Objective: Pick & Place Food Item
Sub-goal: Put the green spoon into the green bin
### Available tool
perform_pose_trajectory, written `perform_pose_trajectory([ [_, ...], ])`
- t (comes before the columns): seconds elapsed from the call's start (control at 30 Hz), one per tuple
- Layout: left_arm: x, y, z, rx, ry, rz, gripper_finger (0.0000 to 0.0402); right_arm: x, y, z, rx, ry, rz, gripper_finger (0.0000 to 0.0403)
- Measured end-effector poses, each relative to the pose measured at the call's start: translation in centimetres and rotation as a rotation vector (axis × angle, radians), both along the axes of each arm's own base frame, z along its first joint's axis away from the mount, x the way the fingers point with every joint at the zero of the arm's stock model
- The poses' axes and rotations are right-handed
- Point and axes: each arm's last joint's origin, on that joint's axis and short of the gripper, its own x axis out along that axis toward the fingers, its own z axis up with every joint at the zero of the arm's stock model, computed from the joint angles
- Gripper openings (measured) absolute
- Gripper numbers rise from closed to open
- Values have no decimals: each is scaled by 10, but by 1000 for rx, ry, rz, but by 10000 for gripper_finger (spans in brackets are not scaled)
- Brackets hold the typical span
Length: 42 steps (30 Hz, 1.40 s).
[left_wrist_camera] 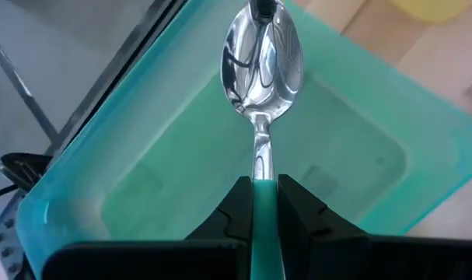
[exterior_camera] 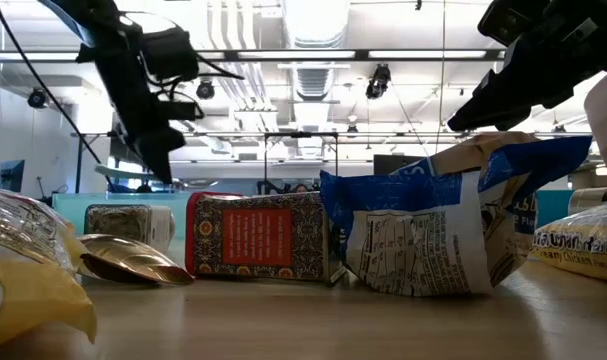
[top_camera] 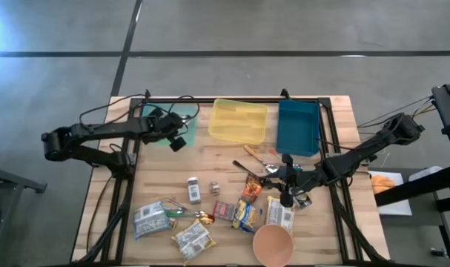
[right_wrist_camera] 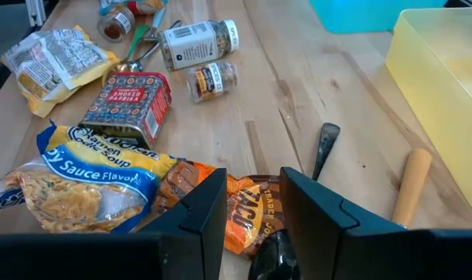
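Note:
My left gripper [top_camera: 176,139] hovers over the green tray [top_camera: 164,119] at the table's far left, shut on a silver spoon [left_wrist_camera: 263,58]. My right gripper [right_wrist_camera: 253,187] hangs open just above an orange snack packet [right_wrist_camera: 247,214] among the food items in the table's near middle. Beside the packet lie a noodle soup packet [right_wrist_camera: 80,183], a red paprika tin [right_wrist_camera: 131,105] and two spice jars [right_wrist_camera: 201,43]. A dark glossy shape shows far back between the right fingers; I cannot tell what it is. My left gripper pinches the spoon's handle [left_wrist_camera: 260,167] between its two fingers, which lie along it. The fingers slant down toward the green tray. The spoon sticks straight out past the fingertips, its bowl [left_wrist_camera: 263,70] ahead and lifted clear above the tray's floor [left_wrist_camera: 220,179].
A yellow tray [top_camera: 239,120] and a blue tray [top_camera: 299,126] stand along the far edge. A black-handled utensil [right_wrist_camera: 325,144] and a wooden handle [right_wrist_camera: 410,187] lie close to my right gripper. A tan cup [top_camera: 273,243] stands at the near edge, with more packets [top_camera: 152,219] at the near left.

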Motion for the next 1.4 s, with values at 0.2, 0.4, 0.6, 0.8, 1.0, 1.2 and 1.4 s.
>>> perform_pose_trajectory([
  [0.2, -1, 5, 0, 19, 35, -68, 26, 0, 0, 0, -2, 1, 0, 119],
  [0.4, 2, 9, 2, 85, 127, -243, 26, 0, 0, 0, -1, 1, 0, 119],
  [0.6, -1, 14, 0, 10, 103, -328, 26, 0, 0, 0, 2, -3, 0, 119],
  [0.8, -5, 11, -7, -52, 122, -361, 26, 0, 0, 0, 1, -3, 0, 119],
  [1.0, -14, 7, -23, -100, 148, -328, 26, 0, 0, 0, 2, -4, 0, 119],
  [1.2, -19, 4, -35, -121, 176, -343, 26, 0, 0, 0, 3, -6, -1, 119],
  [1.4, -19, 4, -35, -107, 200, -403, 26, 1, 1, 2, 9, -23, 1, 119],
])
